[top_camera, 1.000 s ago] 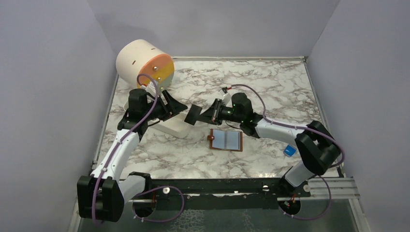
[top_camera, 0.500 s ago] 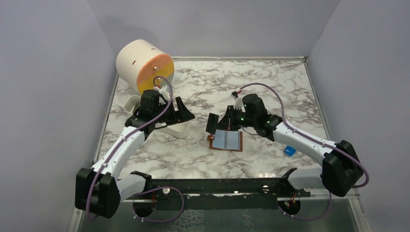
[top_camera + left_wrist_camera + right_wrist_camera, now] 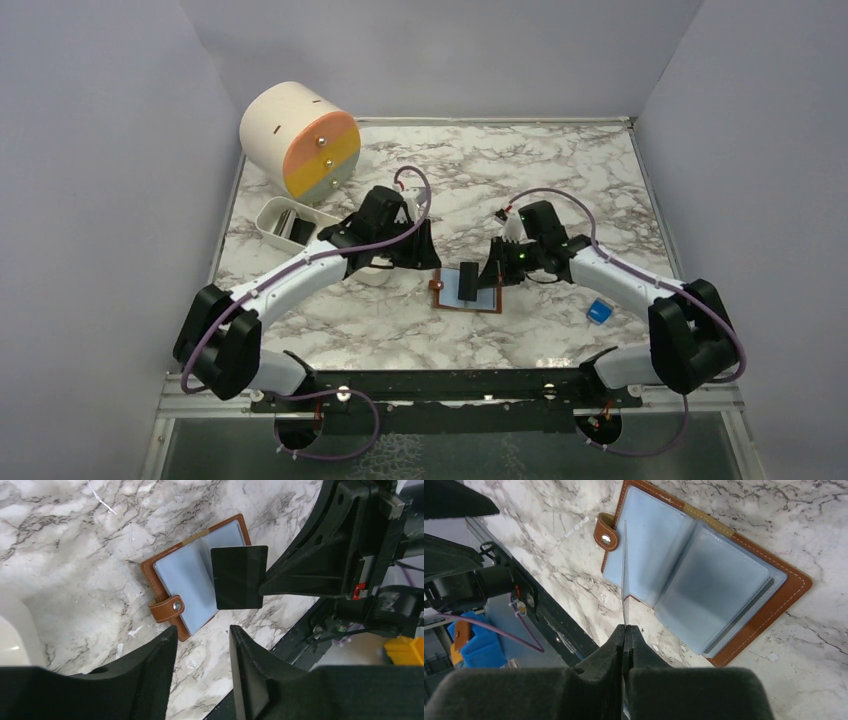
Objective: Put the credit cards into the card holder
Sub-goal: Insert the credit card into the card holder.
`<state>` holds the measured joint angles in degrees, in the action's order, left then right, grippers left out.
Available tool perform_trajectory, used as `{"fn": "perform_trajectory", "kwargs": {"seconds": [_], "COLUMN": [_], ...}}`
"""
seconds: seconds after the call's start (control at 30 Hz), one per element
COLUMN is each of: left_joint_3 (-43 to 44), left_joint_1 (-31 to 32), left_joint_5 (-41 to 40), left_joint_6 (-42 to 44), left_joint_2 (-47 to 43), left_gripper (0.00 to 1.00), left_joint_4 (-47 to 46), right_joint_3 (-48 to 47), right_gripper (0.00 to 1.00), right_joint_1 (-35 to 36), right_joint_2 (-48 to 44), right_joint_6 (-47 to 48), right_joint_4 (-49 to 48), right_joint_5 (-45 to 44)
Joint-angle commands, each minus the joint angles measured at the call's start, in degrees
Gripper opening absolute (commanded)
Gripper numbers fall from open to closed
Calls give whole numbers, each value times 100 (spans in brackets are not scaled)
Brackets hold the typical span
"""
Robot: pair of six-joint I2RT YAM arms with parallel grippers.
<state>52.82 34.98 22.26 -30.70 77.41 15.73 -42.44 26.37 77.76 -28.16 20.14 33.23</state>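
Observation:
The card holder (image 3: 447, 291) lies open on the marble, brown outside with pale blue pockets (image 3: 704, 580) and its snap tab (image 3: 167, 609) at the left edge. My right gripper (image 3: 487, 278) is shut on a dark credit card (image 3: 238, 577). It holds the card on edge just over the holder's middle, and in the right wrist view the card (image 3: 624, 570) shows as a thin line. My left gripper (image 3: 202, 635) hovers open and empty just left of the holder, near the snap tab. More dark cards (image 3: 295, 228) lie in a white tray.
The white oblong tray (image 3: 268, 222) sits at the left, behind my left arm. A cream cylinder (image 3: 298, 140) with an orange and yellow face stands at the back left. A small blue block (image 3: 600, 311) lies near the right arm's base. Grey walls close in both sides.
My left arm swung from the tray rightward to the holder, and its jaws widened, then narrowed. My right gripper carried the dark card down and toward the holder's middle.

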Motion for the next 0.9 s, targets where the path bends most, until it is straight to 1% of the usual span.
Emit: {"fn": "perform_trajectory", "kwargs": {"seconds": [0.0,0.07,0.23,0.4,0.6,0.87], "left_joint_3": [168,138,-203,-210,-323,-480], "left_joint_1": [314,434,581,696,739,772], "left_joint_5": [-347,-369,-203,-399,-791,-833], "left_joint_6": [198,188,131,220,259,279], "left_joint_2": [407,578,1019,1444,1554,1728], "left_gripper": [40,34,32,23,21,16], "left_joint_4": [-10,-152,-767,-713,-558,-554], "right_joint_3": [-5,-28,-42,-27,20,-10], "right_gripper": [1,1,1,1,1,1], "right_joint_1": [-119,-155,-231,-311,-442,-458], "right_joint_2": [324,510,844,967,954,833], "right_joint_6": [189,228,280,250,225,44], "right_joint_4": [43,23,34,3,-35,-150], "right_joint_5": [428,539,696,579,509,476]}}
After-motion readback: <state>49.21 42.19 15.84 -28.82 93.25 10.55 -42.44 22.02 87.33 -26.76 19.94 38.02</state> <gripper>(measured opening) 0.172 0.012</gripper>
